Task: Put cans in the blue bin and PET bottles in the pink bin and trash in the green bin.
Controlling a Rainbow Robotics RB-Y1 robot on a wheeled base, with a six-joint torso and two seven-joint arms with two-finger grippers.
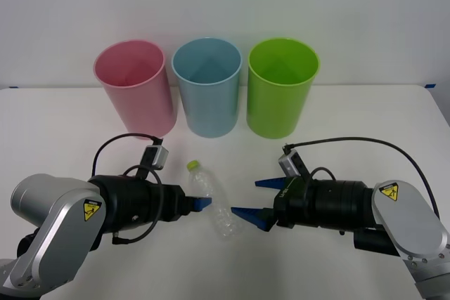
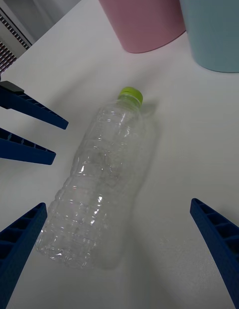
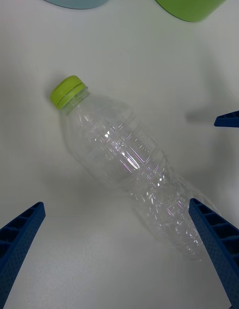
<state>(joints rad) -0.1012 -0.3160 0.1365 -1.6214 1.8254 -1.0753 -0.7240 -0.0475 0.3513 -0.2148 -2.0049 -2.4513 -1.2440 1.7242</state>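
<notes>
Both grippers, left gripper (image 1: 199, 204) and right gripper (image 1: 253, 200), sit spread wide either side of the PET bottle (image 1: 213, 202), ungrasped; pink bin (image 1: 135, 86) waits, so basically nothing's sorted.

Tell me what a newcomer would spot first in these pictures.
Three bright bins stand in a row at the back of the white table: the pink bin, the blue bin, the green bin. In front, a clear bottle lies on its side between the open left gripper and open right gripper.

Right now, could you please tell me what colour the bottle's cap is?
Yellow-green; the bottle cap shows best in the left wrist view.
</notes>
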